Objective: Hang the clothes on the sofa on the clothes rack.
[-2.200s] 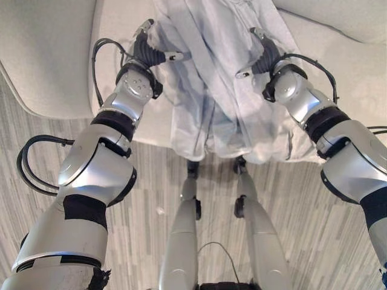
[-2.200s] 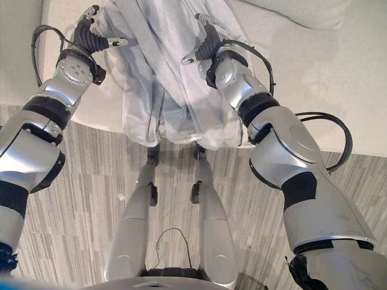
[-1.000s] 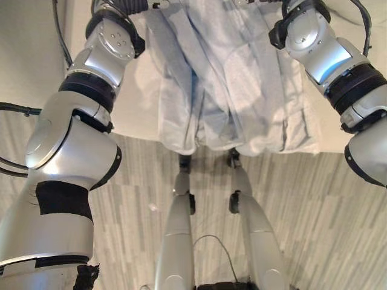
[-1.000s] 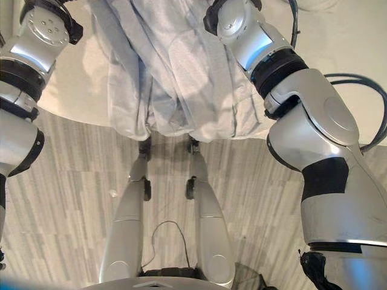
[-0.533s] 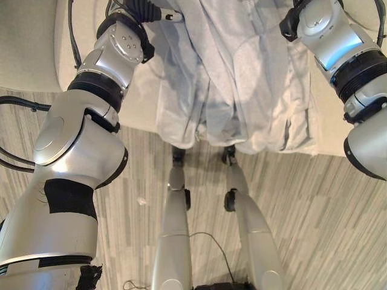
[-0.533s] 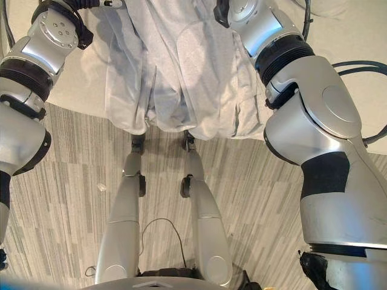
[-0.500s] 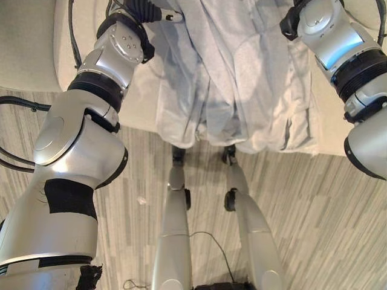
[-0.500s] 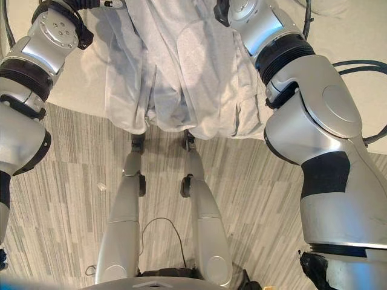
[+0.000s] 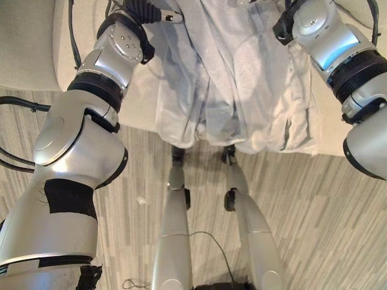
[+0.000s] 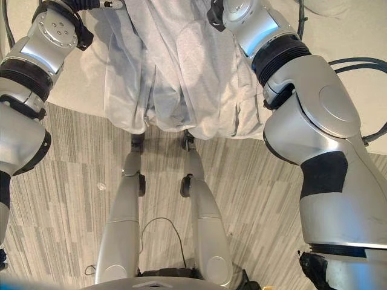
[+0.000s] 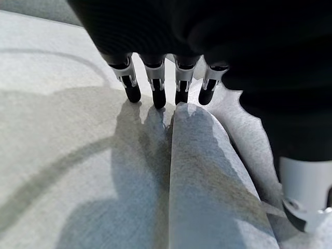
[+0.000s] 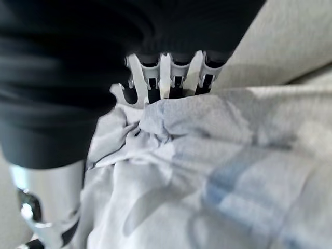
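On the pale cream sofa [image 9: 36,54], a crumpled light-grey cotton garment [image 9: 236,90] is lying while the left hand [image 11: 166,83] and right hand [image 12: 166,78] are reaching with straight fingers onto its folds, apparently to gather it, neither gripping.

Pale cream sofa [image 9: 36,48], a light grey garment [image 9: 236,90] spread over its seat and front edge.

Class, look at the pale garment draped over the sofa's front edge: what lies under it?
Under the garment lies the sofa seat, bare beside it. Its hem overhangs the striped floor. Whatever sits beneath the cloth is covered.
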`<state>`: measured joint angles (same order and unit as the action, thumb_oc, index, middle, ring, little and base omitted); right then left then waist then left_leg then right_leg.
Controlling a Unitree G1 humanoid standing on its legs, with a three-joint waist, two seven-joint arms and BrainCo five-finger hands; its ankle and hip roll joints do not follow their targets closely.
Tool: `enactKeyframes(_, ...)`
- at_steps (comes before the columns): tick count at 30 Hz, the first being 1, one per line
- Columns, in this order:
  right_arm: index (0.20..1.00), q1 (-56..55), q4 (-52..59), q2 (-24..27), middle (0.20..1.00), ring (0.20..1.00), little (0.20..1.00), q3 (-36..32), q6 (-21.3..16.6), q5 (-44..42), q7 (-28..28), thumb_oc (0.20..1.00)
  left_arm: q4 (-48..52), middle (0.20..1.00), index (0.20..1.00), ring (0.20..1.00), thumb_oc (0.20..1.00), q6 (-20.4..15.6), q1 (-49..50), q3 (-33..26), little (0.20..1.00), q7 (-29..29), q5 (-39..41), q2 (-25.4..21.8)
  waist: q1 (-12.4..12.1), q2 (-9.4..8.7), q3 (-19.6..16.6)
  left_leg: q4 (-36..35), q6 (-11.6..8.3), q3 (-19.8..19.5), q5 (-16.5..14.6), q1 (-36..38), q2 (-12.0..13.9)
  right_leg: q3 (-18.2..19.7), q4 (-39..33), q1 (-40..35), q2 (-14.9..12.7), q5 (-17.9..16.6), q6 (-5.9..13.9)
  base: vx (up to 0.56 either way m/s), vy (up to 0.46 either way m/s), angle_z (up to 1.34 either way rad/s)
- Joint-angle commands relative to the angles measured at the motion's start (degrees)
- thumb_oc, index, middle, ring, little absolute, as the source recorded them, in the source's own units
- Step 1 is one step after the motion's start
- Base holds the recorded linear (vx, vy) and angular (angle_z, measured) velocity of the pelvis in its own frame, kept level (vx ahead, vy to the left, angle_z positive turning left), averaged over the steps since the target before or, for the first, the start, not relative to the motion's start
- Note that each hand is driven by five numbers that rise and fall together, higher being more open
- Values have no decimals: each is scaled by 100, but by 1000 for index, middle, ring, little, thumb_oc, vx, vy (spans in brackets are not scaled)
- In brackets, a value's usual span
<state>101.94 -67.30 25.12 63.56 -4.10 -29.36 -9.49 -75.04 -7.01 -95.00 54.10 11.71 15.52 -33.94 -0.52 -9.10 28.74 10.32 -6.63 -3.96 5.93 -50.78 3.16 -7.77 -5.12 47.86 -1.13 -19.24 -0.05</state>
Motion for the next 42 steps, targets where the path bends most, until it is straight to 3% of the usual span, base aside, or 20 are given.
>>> enactKeyframes(1,1000,-266,-393,-404,1000,1000,1000,-56,-126,-138,13,1000,-305,1000,1000,1000,1000,-132,-32,142,1000,-72,138,24,-189,-11,-325,-1532,-86,-169,826,707,-9,189,12,-717,-275,622,970,0,0,0)
enactKeyframes(8,1000,-322,-336,-496,1000,1000,1000,-13,-102,-134,76,1000,-295,1000,1000,1000,1000,-129,-31,172,1000,-118,155,65,-184,17,-304,-1532,-84,-162,831,708,-19,179,12,-712,-294,600,982,0,0,0)
enactKeyframes(9,517,-322,-310,-504,517,517,517,15,-97,-127,99,517,-304,564,564,564,564,-122,-41,187,564,-141,162,42,-185,22,-297,-1532,-83,-148,829,712,-27,180,12,-710,-296,592,982,0,0,0)
enactKeyframes(10,200,-327,-307,-494,200,200,200,28,-95,-113,120,200,-281,200,200,200,200,-133,-56,203,200,-152,183,45,-184,28,-295,-1532,-84,-151,829,709,-28,178,12,-708,-295,588,983,0,0,0)
enactKeyframes(19,200,-338,-113,-397,200,200,200,-32,-190,-190,27,200,-230,200,200,200,200,-164,-36,175,200,-122,268,-24,-159,59,-269,-1532,-81,-104,819,729,-46,171,12,-698,-314,566,995,0,0,0)
enactKeyframes(24,200,-472,566,-71,200,200,200,-300,-395,-390,-249,200,53,200,200,200,200,-250,93,-14,200,75,506,-191,-130,111,-280,-1532,-68,-58,784,798,-65,176,12,-767,-347,571,1013,-6,3,0)
enactKeyframes(32,200,-1019,2058,465,200,200,200,-1148,-773,-52,-978,200,876,200,200,200,200,-483,382,-443,200,557,691,-425,-171,327,-330,-1532,-31,2,691,995,-112,207,12,-943,-412,619,1031,-1,1,0)
enactKeyframes(42,200,-2324,4514,1177,200,200,200,-2775,-1504,298,-1697,200,1989,200,200,200,200,-708,567,-921,200,1002,688,-683,35,437,-399,-1532,-2,45,596,1013,-123,233,12,-939,-444,656,1045,0,0,0)
